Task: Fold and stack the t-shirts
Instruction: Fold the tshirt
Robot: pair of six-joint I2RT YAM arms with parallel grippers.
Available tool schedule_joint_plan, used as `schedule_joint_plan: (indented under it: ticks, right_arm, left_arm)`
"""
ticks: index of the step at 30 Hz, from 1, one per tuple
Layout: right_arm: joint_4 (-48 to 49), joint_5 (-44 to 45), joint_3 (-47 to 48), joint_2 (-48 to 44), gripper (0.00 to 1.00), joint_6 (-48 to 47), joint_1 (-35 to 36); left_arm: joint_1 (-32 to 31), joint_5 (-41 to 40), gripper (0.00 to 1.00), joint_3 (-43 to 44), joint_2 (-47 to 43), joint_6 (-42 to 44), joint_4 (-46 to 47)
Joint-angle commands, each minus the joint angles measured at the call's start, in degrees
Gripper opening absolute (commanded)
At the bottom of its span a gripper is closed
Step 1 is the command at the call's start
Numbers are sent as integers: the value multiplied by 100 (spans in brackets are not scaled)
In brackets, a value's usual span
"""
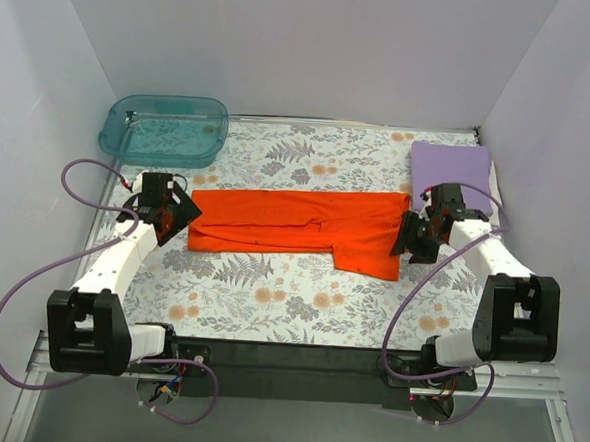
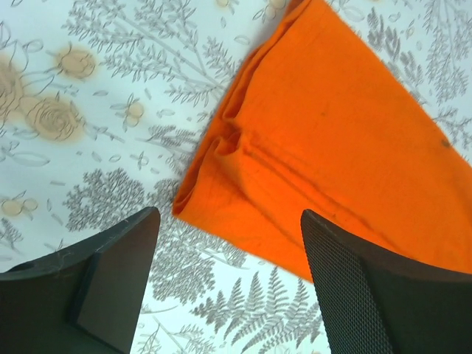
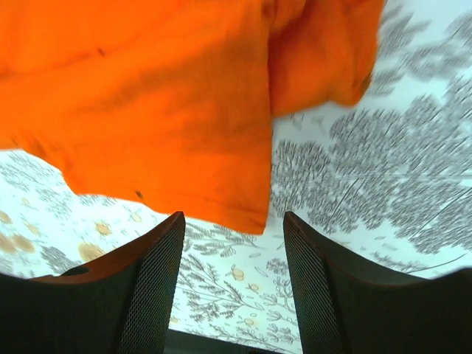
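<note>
The orange-red t-shirt (image 1: 295,226) lies folded into a long strip across the middle of the floral table, one sleeve sticking out at its near right. The lavender t-shirt (image 1: 451,166) lies folded at the back right. My left gripper (image 1: 187,212) hovers at the strip's left end, open; in its wrist view the orange-red t-shirt (image 2: 332,133) lies just beyond the empty jaws of the left gripper (image 2: 230,243). My right gripper (image 1: 404,238) stands open at the right end; the orange-red t-shirt (image 3: 169,103) lies ahead of the right gripper (image 3: 234,247), nothing between the fingers.
A translucent teal tub (image 1: 165,128) stands at the back left corner. White walls close in the table on three sides. A dark rail (image 1: 287,356) with the arm bases runs along the near edge. Purple cables (image 1: 87,183) loop beside each arm.
</note>
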Motion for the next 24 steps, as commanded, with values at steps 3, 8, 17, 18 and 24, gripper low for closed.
schedule_joint_plan:
  ticks: [3,8,17,18,24]
  right_arm:
    - [222,20,-693,-327,54,229,261]
    - [537,91,-1054,-283,54,379,394]
    - [854,126,-1151,174,46,502,657]
    - [872,143,-1142,191,42,511,666]
    - [758,222,-791,156,2,458,684]
  left_arm:
    - [-2,121,72,-480,-696,109,-369]
    - [-2,157,72,-718,-1013,74,-492]
    - [-2,253,72,-824,-1180,-14,-588]
    - [-2,262,72,-815,-1180,-23,-606]
    - [-2,306,72,-780,-1171,-58,-632]
